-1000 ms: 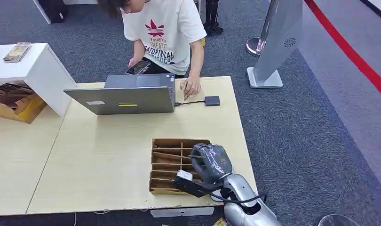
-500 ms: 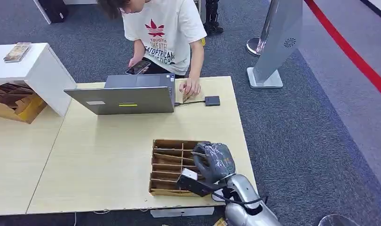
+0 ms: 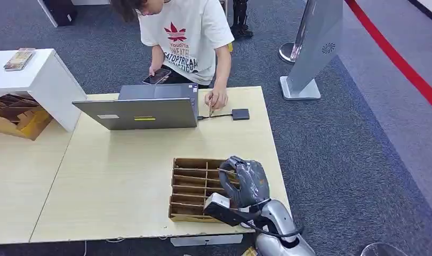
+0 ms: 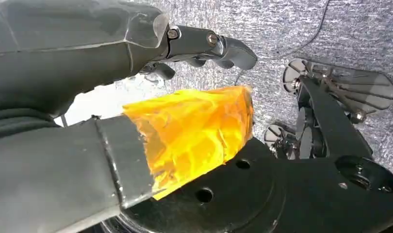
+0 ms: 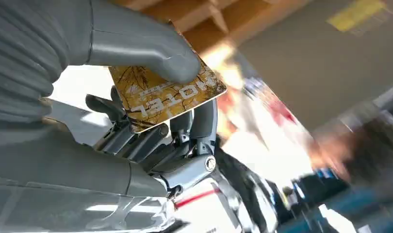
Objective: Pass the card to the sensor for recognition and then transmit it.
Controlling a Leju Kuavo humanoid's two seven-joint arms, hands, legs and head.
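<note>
Right hand: the right hand (image 3: 245,183) hovers over the near-right end of the cardboard divider box (image 3: 195,188), at about 5 o'clock on the table (image 3: 123,176). In the wrist view, the right hand (image 5: 107,97) has its thumb pressed onto a card, with the fingers (image 5: 204,119) behind it.

Card: the card (image 5: 168,94), brown and gold with "MOTEL" printed on it, is pinched at one end; the rest sticks out past the thumb, its long axis running away from the palm.

Sensor: the small dark reader (image 3: 240,114) lies flat on the table's far side, at about 12 o'clock from the right hand and well apart from it, wired to the laptop (image 3: 142,109).

Turning point: I judge the card must travel straight away from the robot, free end leading.

Person: a person's hand (image 3: 218,99) rests just beside the reader, at its 9 o'clock.

Left hand: the left hand (image 4: 112,97) hangs over grey carpet, orange tape on its thumb, fingers loosely apart, holding nothing.
</note>
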